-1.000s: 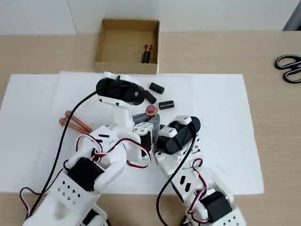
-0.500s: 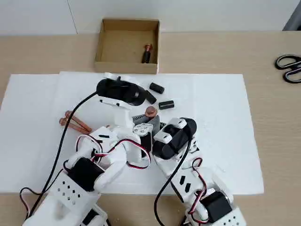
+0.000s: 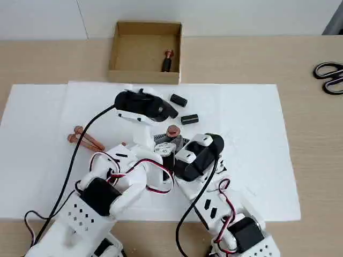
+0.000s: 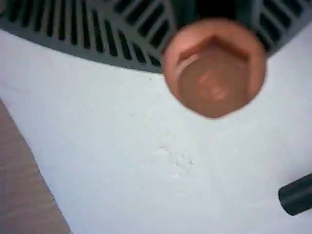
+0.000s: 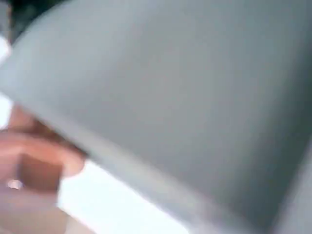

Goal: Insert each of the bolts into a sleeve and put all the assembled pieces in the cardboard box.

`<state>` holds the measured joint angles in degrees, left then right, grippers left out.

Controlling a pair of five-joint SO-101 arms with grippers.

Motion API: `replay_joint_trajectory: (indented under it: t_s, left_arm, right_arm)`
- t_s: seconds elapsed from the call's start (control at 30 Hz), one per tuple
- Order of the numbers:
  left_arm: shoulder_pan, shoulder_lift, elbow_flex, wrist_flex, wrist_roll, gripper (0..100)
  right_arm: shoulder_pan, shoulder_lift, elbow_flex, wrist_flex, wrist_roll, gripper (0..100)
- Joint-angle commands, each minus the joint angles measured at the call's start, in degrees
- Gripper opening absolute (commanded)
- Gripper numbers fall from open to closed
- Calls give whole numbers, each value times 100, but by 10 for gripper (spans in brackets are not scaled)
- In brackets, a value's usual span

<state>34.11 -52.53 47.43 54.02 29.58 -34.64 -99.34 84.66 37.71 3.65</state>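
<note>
High view sets the bolt (image 3: 172, 131) upright amid grey jaws, grip impossible to tell; I'd keep it plumb and bring a sleeve (image 3: 189, 119) on squarely.

Two white arms bent forward side by side, left tool (image 3: 161, 128) and right tool (image 3: 170, 143) close together

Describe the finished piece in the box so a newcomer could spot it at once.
Find the cardboard box on the bare wood beyond the white sheet. The assembled piece lies alone inside, by the wall on the scissors' side. Unlike the loose black sleeves and bare copper bolts on the sheet, it is both joined: a copper head on a black sleeve.
</note>
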Motion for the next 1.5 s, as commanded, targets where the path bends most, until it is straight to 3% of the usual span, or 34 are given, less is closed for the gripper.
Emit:
replay_joint_trajectory:
  t_s: [0.0,0.17,0.4,0.63,0.8,0.93,1.03,1.2,1.47]
  left_arm:
    - [18,44,-251,0,-35,55]
    - [9,35,-611,615,-9,232]
    - [-141,35,-1376,1723,-79,239]
    - [-273,35,-2229,2673,-1495,239]
    - [-1908,26,-2870,3121,-2743,239]
    - [-2971,26,-3011,3464,-3130,239]
    - [-3437,26,-2985,3552,-3218,239]
    - [-3604,26,-2985,3525,-3218,239]
    - [-3622,26,-2976,3534,-3218,238]
  right_arm:
    - [-40,-101,-114,-189,62,3]
    - [-31,-57,-114,-180,62,3]
    - [224,-48,-62,-171,53,3]
    - [523,-48,18,-163,62,3]
    - [1007,-40,35,101,62,3]
    - [1569,-40,-70,145,70,3]
    - [1587,207,-510,145,88,3]
    - [1604,2141,-1925,-171,290,3]
    - [1596,6782,-4932,-1675,475,3]
